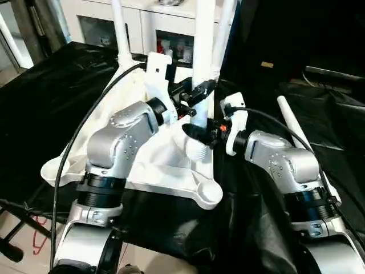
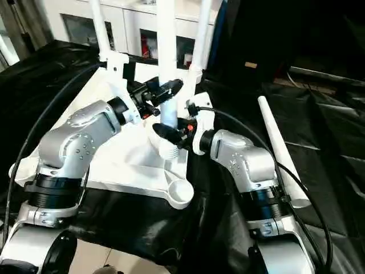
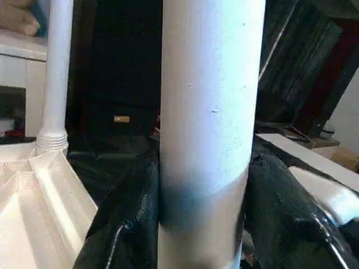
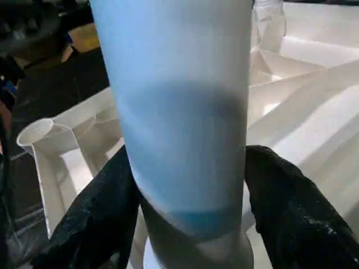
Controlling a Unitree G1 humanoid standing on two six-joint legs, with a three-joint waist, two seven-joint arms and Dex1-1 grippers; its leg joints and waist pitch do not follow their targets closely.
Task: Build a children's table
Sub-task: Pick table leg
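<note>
The white tabletop (image 1: 154, 162) lies upside down on a black cloth, ribs facing up. Two legs (image 1: 121, 28) (image 1: 225, 28) stand in its far corner sockets. A third leg (image 1: 203, 45) is held upright, its lower end not in any socket. My left gripper (image 1: 199, 91) is shut on this leg a little above its base, a black finger (image 3: 134, 218) pressing each side. My right gripper (image 1: 199, 134) reaches in from the right and sits around the same leg lower down, just above its threaded end (image 4: 190, 185). The near right corner socket (image 1: 209, 194) is empty.
A loose white leg (image 1: 293, 128) lies on the black cloth to the right of my right arm. A white glass-door cabinet (image 1: 108, 23) stands behind the table. The work surface's front edge runs just below the tabletop's near rim.
</note>
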